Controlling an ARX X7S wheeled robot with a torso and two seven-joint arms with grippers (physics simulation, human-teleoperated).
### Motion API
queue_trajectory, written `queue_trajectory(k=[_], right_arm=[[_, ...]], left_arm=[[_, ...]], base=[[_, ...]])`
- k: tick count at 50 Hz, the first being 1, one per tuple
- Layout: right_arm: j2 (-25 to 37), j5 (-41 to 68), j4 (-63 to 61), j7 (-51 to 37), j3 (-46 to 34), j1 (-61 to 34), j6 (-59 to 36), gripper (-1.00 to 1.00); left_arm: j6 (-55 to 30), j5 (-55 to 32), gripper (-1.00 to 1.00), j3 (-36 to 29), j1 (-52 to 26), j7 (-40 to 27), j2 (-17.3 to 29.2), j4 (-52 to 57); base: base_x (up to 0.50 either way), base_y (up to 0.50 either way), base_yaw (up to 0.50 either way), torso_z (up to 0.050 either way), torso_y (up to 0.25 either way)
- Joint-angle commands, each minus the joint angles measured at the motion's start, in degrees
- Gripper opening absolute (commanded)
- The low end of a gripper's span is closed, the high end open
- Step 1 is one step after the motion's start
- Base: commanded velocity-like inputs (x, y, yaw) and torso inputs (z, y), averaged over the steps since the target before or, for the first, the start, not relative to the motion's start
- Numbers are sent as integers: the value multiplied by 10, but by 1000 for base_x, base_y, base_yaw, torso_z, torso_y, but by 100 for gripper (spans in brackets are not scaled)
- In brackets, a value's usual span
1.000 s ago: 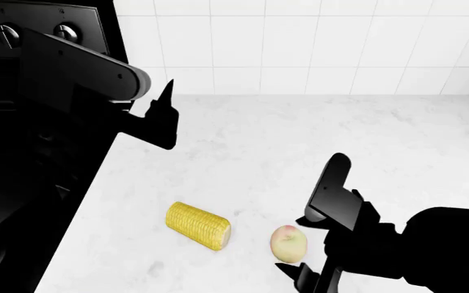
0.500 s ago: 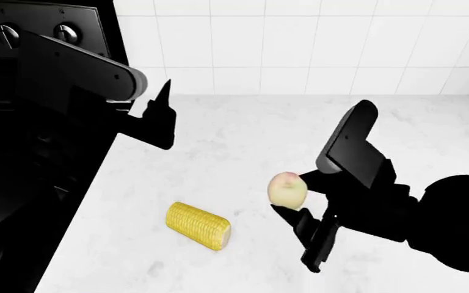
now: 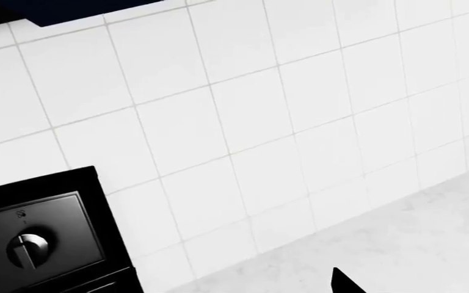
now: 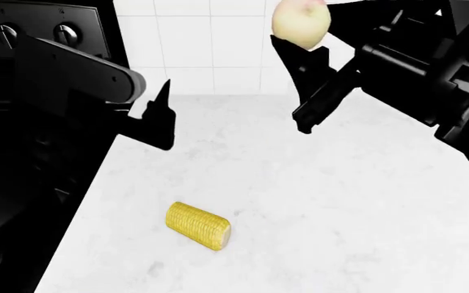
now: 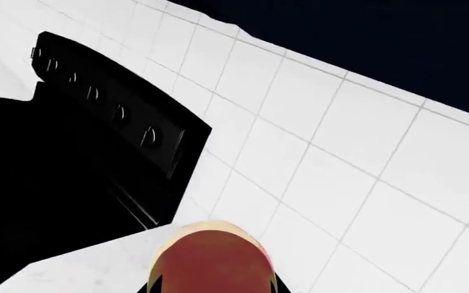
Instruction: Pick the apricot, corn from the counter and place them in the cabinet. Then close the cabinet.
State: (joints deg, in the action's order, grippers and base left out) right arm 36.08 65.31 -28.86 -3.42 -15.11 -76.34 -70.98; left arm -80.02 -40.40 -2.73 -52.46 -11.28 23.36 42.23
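Black stove [image 4: 22, 122] beside left gripper [image 4: 159, 119] (corn [image 4: 198, 226] on counter [image 4: 341, 207]).

Behind the worktop I see a wall [image 4: 243, 43] of square white tiles with thin grey grout lines, running the full width of my head view; the same tiling fills most of both wrist views. At my left stands a black stove [image 4: 22, 159], its side flush against the white surface's edge. Its back panel carries round knobs [image 4: 66, 30]; two show in the head view, one grey-faced knob [image 3: 29, 247] shows in the left wrist view, and a row of about five shows in the right wrist view [image 5: 120, 113]. Above the tiles, a dark navy underside [image 5: 381, 36] overhangs the wall; what it belongs to I cannot tell.
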Motion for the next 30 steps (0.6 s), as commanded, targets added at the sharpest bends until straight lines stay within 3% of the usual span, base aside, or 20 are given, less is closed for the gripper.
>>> queue_trajectory(k=[1,17,25,30], right_arm=[[-42,-9,23,6,-10,-82,9,-100],[-100,22,86,60,12,-164,50,-100],[-135,96,130,50,45,-195,40,-100],[-146,69,151,57,34,-218,55,-100]], left_arm=[[19,1,100,-4,17,-1,2,1],[34,1,100,-10,25,1,14,-6],[30,-5,100,-1,25,-3,15,-2],[32,-9,100,5,29,-3,19,0]], base=[[0,0,0,0,0],[0,0,0,0,0],[0,0,0,0,0],[0,0,0,0,0]])
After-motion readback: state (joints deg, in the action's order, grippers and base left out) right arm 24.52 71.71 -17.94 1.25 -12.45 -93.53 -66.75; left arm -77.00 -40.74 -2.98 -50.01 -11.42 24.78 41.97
